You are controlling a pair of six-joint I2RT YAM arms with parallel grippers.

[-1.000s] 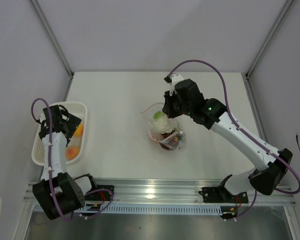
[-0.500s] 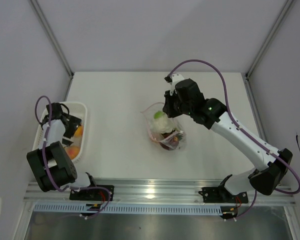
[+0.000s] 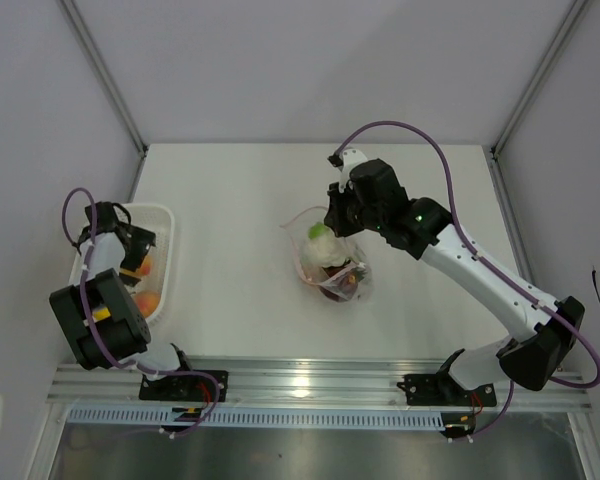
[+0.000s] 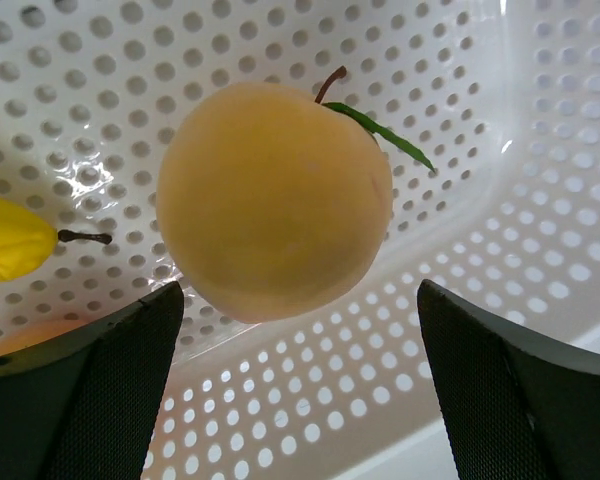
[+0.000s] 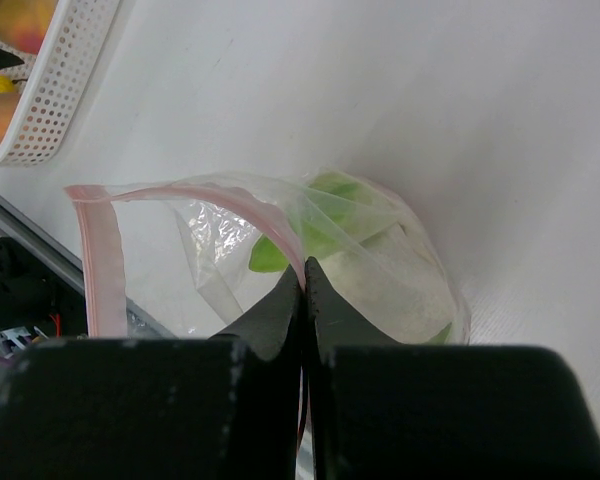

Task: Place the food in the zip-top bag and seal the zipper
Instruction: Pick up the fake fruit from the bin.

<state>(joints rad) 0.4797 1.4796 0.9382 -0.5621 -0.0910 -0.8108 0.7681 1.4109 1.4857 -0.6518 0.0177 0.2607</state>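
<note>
1. One zip-top bag (image 3: 332, 268) is lying near the middle of the top view on the bench (image 3: 240, 180), holding a pale green-white leafy piece (image 3: 320, 238).
2. The right tool (image 5: 302, 272) is gripping the bag's mouth at the pinkish-red zipper (image 5: 105, 260), its fingers clenched together.
3. The left tool (image 4: 300, 390) is hanging released inside the white basket (image 3: 166, 222) at the frame's left, its fingers spread either side of a yellow-orange round piece (image 4: 275, 200).
</note>
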